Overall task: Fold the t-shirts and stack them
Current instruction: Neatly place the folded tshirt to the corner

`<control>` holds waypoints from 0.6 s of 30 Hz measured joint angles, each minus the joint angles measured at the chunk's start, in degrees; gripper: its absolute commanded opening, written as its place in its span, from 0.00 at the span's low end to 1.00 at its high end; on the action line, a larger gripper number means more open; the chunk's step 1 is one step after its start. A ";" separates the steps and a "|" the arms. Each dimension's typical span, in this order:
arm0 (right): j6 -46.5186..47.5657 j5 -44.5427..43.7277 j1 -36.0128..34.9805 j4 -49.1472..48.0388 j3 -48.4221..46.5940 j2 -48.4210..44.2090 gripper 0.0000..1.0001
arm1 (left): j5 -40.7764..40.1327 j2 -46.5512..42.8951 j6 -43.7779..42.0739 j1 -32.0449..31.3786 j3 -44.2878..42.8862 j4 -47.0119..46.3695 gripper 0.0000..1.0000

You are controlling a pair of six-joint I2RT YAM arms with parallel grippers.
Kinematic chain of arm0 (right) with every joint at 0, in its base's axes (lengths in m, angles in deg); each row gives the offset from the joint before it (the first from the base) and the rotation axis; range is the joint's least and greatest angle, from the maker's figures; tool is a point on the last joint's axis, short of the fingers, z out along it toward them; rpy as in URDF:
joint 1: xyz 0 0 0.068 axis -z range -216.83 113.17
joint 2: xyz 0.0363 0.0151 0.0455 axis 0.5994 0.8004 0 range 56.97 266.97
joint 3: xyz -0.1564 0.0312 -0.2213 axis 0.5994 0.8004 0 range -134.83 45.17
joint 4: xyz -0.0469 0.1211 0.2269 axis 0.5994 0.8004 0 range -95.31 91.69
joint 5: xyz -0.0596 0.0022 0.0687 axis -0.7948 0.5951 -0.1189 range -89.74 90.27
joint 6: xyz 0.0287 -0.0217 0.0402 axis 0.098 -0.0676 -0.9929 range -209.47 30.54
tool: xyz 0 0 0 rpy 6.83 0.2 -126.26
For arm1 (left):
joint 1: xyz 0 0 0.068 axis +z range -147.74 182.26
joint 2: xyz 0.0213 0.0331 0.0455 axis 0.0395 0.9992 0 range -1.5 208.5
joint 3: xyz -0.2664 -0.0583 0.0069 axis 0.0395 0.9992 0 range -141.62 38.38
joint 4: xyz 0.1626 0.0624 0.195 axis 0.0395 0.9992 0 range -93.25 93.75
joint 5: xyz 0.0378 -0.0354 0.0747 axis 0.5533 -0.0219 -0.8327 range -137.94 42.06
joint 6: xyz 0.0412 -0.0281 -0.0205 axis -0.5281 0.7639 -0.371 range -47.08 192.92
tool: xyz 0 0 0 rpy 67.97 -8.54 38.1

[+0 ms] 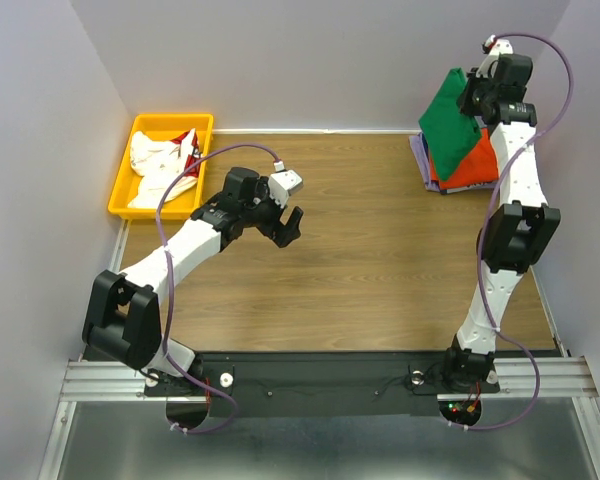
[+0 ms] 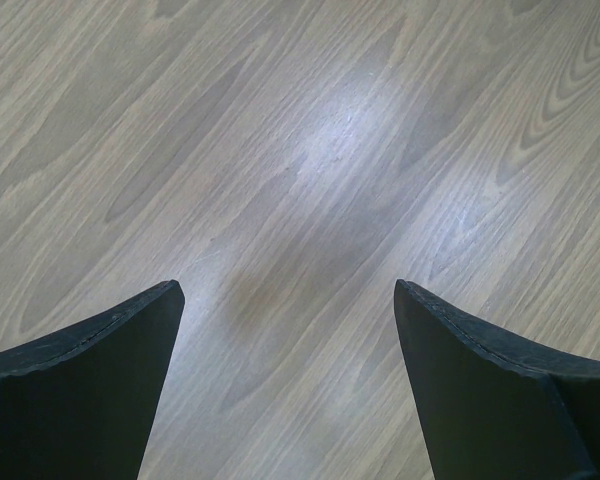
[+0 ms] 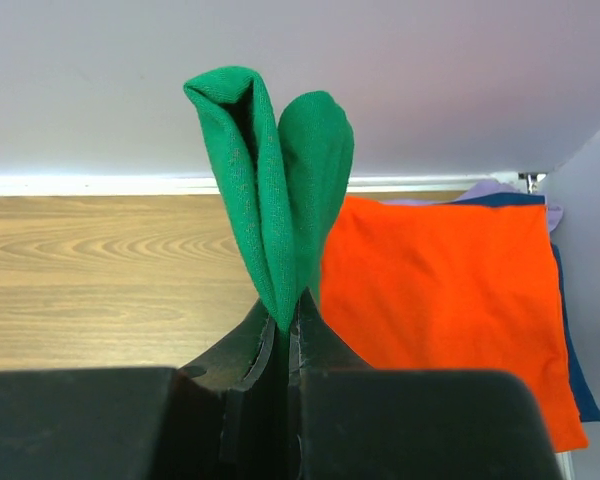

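Observation:
A folded green t-shirt (image 1: 452,122) hangs above the stack at the back right, pinched in my right gripper (image 1: 474,103). From the right wrist the green cloth (image 3: 275,190) rises out of the shut jaws of that gripper (image 3: 291,305). Under it lies the folded orange t-shirt (image 3: 440,300) on the stack (image 1: 472,172), with lavender (image 1: 420,160) and blue edges (image 3: 572,365) showing beneath. My left gripper (image 1: 288,226) hovers open over bare table (image 2: 300,180) left of centre, its fingers (image 2: 90,390) wide apart with nothing between them. White and red t-shirts (image 1: 163,165) lie crumpled in the bin.
A yellow plastic bin (image 1: 122,185) stands at the back left corner. Grey walls close the table on the left, back and right. The stack sits close to the right wall.

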State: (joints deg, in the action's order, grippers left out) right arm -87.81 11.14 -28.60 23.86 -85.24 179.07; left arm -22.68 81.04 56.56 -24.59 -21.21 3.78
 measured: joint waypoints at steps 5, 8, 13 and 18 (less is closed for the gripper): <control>0.02 -0.04 1.03 -0.02 0.00 2.67 0.01 | -0.02 0.11 0.00 0.00 0.00 0.02 0.98; 0.00 -0.02 2.62 -0.11 0.13 4.92 0.01 | -0.04 0.74 -0.02 0.00 0.00 0.02 0.98; 0.04 -0.15 5.42 -0.42 1.90 6.58 0.00 | -0.04 2.19 -0.02 0.00 0.00 0.09 0.98; 0.52 -0.42 7.21 -0.70 1.88 6.88 0.01 | -0.02 2.73 -0.02 0.00 0.00 0.04 0.99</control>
State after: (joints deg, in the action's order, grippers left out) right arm -87.29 10.72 -21.39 23.16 -83.36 185.96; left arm -22.70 83.77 56.54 -24.59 -21.21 3.82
